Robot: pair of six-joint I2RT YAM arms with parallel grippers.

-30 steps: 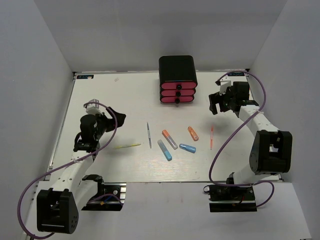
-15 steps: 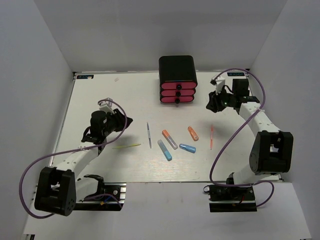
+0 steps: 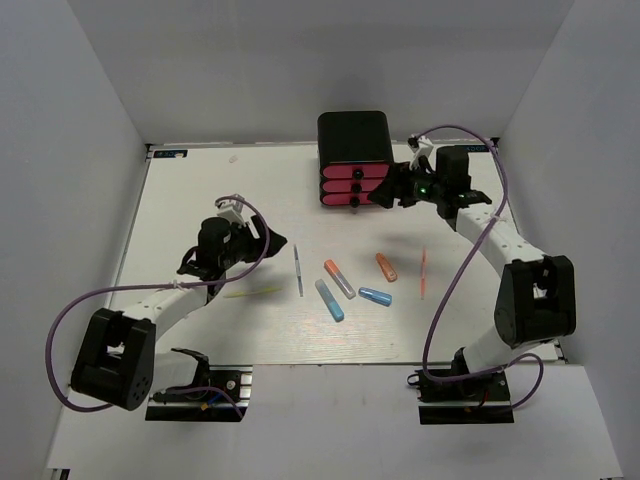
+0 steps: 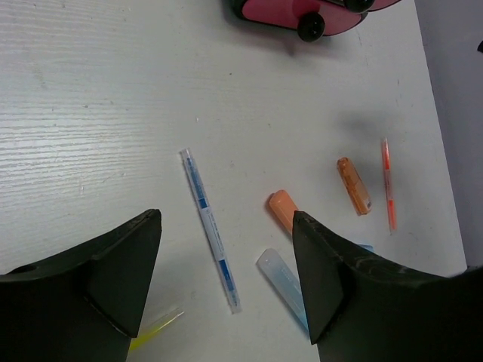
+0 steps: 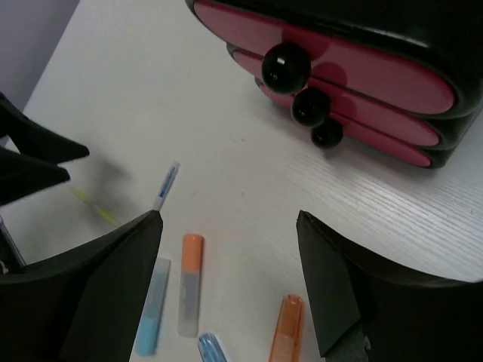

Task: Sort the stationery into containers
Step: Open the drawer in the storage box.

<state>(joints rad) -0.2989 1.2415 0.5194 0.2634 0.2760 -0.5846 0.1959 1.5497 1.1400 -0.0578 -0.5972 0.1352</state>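
The right arm [image 3: 490, 235] holds its jaws open, empty, just in front of the pink drawers [image 3: 355, 185], all shut, with the knobs dead ahead. The left arm [image 3: 165, 300], jaws also open, is nearer the grey pen [image 4: 209, 226], which lies on the counter [image 3: 200, 180] just ahead, its length crossing their closing line.

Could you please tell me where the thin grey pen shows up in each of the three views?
Top external: the thin grey pen lies mid-table, below and left of the drawers.
Left wrist: pen at centre, slanting; drawers at the top edge.
Right wrist: pen left of centre; drawers top right.
Shared landmark: the pink drawers.
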